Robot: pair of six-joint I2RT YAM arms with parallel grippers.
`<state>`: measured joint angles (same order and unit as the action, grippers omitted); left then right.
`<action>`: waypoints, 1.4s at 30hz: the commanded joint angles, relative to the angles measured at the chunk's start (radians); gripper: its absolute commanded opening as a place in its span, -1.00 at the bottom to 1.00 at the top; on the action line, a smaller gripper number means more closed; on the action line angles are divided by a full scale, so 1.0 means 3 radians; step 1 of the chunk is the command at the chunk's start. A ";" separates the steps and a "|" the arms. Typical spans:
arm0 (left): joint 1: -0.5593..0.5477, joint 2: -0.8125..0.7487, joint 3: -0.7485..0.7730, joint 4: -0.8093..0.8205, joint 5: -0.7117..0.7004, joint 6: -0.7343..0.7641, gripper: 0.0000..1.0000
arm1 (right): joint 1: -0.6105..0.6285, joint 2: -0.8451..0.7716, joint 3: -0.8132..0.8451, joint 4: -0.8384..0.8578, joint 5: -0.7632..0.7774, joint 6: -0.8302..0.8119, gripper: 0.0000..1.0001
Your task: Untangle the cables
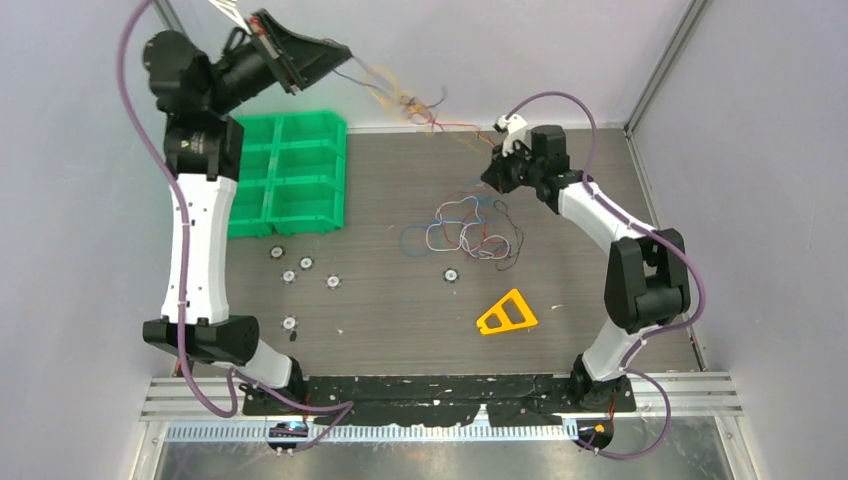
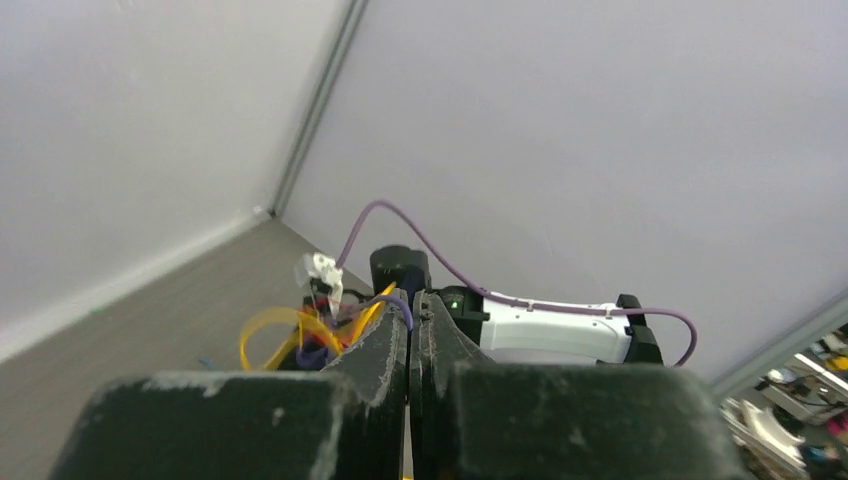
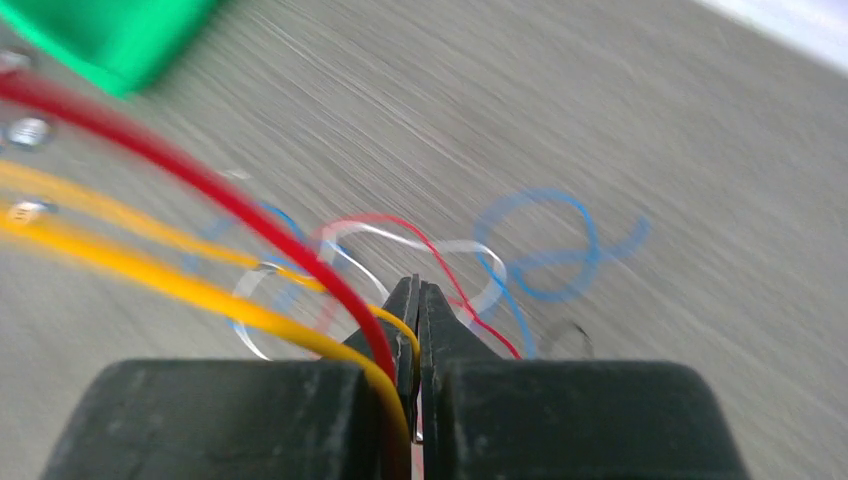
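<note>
Over the far end of the table [image 1: 400, 330], top view:
- left gripper [image 1: 343, 50], raised near the back wall, jaws closed on one end of the cables [image 1: 410, 100].
- Thin yellow, orange and blue strands hung in the air, running right and down to the right gripper [image 1: 493, 163].
- loose tangle [image 1: 470, 225] of red, blue, white and black strands lay flat on the table, near the right gripper and apart from the raised bunch.
- green bin [image 1: 285, 170], with several compartments, stood at the far left, partly covered by the left arm.
- Six small round discs [image 1: 333, 282] lay scattered between bin and tangle.
- One yellow triangle [image 1: 506, 314] lay nearer the bases, well apart from the tangle.

Left wrist view:
- left gripper [image 2: 411, 300], fingers pressed together.
- Yellow, red and purple loops of the cables [image 2: 268, 328] bunched just left of the tips.
- right arm [image 2: 550, 325] stood beyond, hiding the far ends.

Right wrist view:
- right gripper [image 3: 417, 300], jaws shut, with a red and a yellow strand of the cables [image 3: 200, 180] running into the seam.
- These strands crossed in front of the loose tangle [image 3: 545, 250], blurred, on the table below.
- A corner of the green bin [image 3: 110, 30] showed at the upper left, with three discs [image 3: 30, 130] beside it.
</note>
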<state>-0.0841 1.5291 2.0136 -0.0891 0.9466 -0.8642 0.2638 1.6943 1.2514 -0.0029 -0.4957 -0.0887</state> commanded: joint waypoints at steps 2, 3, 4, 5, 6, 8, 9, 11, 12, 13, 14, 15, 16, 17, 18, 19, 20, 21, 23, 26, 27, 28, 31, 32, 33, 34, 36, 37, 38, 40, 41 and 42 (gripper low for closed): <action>0.0187 -0.0326 0.0343 0.0588 0.0009 -0.0109 -1.00 | -0.0433 0.0506 0.0076 -0.1264 0.0527 -0.0457 -0.90; 0.0179 -0.0364 0.0231 0.0586 0.0054 -0.0105 -1.00 | -0.0458 0.0512 0.0121 -0.1329 0.0502 -0.0502 -0.89; 0.0174 -0.0408 0.0087 0.0561 0.0114 -0.0068 -1.00 | -0.0467 0.0504 0.0135 -0.1363 0.0492 -0.0523 -0.89; 0.0175 -0.0457 -0.0055 0.0483 0.0155 0.0026 -1.00 | -0.0480 0.0484 0.0150 -0.1435 0.0456 -0.0581 -0.89; 0.0174 -0.0521 -0.0214 0.0344 0.0181 0.0165 -1.00 | -0.0489 0.0428 0.0149 -0.1465 0.0438 -0.0646 -0.89; 0.0177 -0.0698 -0.0686 0.0206 0.0222 0.0370 -1.00 | -0.0506 0.0310 0.0102 -0.1520 0.0426 -0.0769 -0.89; 0.0176 -0.0789 -0.0971 0.0213 0.0252 0.0439 -1.00 | -0.0514 0.0266 0.0071 -0.1580 0.0427 -0.0812 -0.89; 0.0196 -0.0941 -0.1370 0.0069 0.0247 0.0716 -1.00 | -0.0547 0.0170 0.0049 -0.1680 0.0457 -0.0920 -0.89; 0.0207 -0.1008 -0.1474 -0.0052 0.0229 0.0830 -1.00 | -0.0573 0.0125 0.0033 -0.1709 0.0478 -0.1009 -0.89; 0.0201 -0.1083 -0.1579 -0.0127 0.0236 0.0917 -1.00 | -0.0578 0.0115 0.0027 -0.1773 0.0508 -0.1060 -0.89; 0.0196 -0.1132 -0.1671 -0.0167 0.0267 0.0999 -1.00 | -0.0580 0.0116 0.0032 -0.1807 0.0571 -0.1154 -0.89; 0.0196 -0.1184 -0.1738 -0.0272 0.0255 0.1133 -1.00 | -0.0581 0.0123 0.0037 -0.1862 0.0608 -0.1181 -0.89; 0.0203 -0.1214 -0.1760 -0.0435 0.0212 0.1304 -1.00 | -0.0584 0.0148 0.0060 -0.1912 0.0678 -0.1214 -0.89; 0.0232 -0.1231 -0.1747 -0.0620 0.0192 0.1461 -1.00 | -0.0583 0.0187 0.0074 -0.1933 0.0725 -0.1221 -0.89; 0.0317 -0.1249 -0.1731 -0.0709 0.0202 0.1526 -1.00 | -0.0599 0.0225 0.0102 -0.1953 0.0847 -0.1235 -0.89; 0.0477 -0.1267 -0.1738 -0.0684 0.0229 0.1481 -1.00 | -0.0646 0.0277 0.0118 -0.1958 0.0897 -0.1278 -0.89; 0.0639 -0.1276 -0.1763 -0.0567 0.0277 0.1339 -1.00 | -0.0678 0.0308 0.0149 -0.1964 0.0983 -0.1304 -0.89; 0.0835 -0.1278 -0.1784 -0.0445 0.0340 0.1188 -1.00 | -0.0757 0.0367 0.0162 -0.1967 0.1011 -0.1347 -0.89; 0.1205 -0.1230 -0.1659 -0.0436 0.0425 0.1080 -1.00 | -0.0821 0.0438 0.0197 -0.1977 0.1061 -0.1400 -0.89; 0.1768 -0.1120 -0.1284 -0.0517 0.0527 0.1108 -1.00 | -0.0969 0.0509 0.0191 -0.1959 0.1138 -0.1494 -0.89; 0.1895 -0.1051 -0.1132 -0.0682 0.0540 0.1167 -1.00 | -0.1014 0.0531 0.0161 -0.1941 0.1162 -0.1532 -0.89; 0.2008 -0.1015 -0.0981 -0.0749 0.0541 0.1209 -1.00 | -0.1036 0.0537 0.0145 -0.1905 0.1167 -0.1549 -0.89; 0.2240 -0.0906 -0.0734 -0.0821 0.0569 0.1181 -1.00 | -0.1111 0.0572 0.0087 -0.1861 0.1178 -0.1605 -0.89; 0.2249 -0.0903 -0.0708 -0.0822 0.0583 0.1178 -1.00 | -0.1118 0.0576 0.0067 -0.1857 0.1178 -0.1608 -0.89; 0.2253 -0.0913 -0.0709 -0.0801 0.0584 0.1171 -1.00 | -0.1123 0.0573 0.0058 -0.1854 0.1157 -0.1602 -0.89; 0.2232 -0.0938 -0.0751 -0.0719 0.0588 0.1104 -1.00 | -0.1124 0.0569 0.0058 -0.1859 0.1134 -0.1594 -0.89; 0.2160 -0.0976 -0.0819 -0.0608 0.0578 0.1020 -1.00 | -0.1123 0.0542 0.0061 -0.1869 0.1079 -0.1550 -0.89; 0.2123 -0.0988 -0.0826 -0.0597 0.0541 0.1014 -1.00 | -0.1117 0.0530 0.0067 -0.1873 0.1068 -0.1539 -0.89; 0.2095 -0.0999 -0.0814 -0.0574 0.0508 0.1010 -1.00 | -0.1116 0.0528 0.0067 -0.1871 0.1076 -0.1539 -0.89; 0.2106 -0.1004 -0.0762 -0.0472 0.0376 0.0944 -1.00 | -0.1118 0.0544 0.0052 -0.1839 0.1170 -0.1580 -0.89; 0.2165 -0.0983 -0.0712 -0.0378 0.0340 0.0870 -1.00 | -0.1139 0.0557 0.0032 -0.1819 0.1230 -0.1620 -0.89; 0.2251 -0.0933 -0.0629 -0.0295 0.0324 0.0760 -1.00 | -0.1175 0.0576 0.0024 -0.1815 0.1244 -0.1653 -0.89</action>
<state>0.5476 1.2442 1.7649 -0.3031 1.0992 -0.5526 -0.0631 1.8660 1.2682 -0.5751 -0.1772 -0.5488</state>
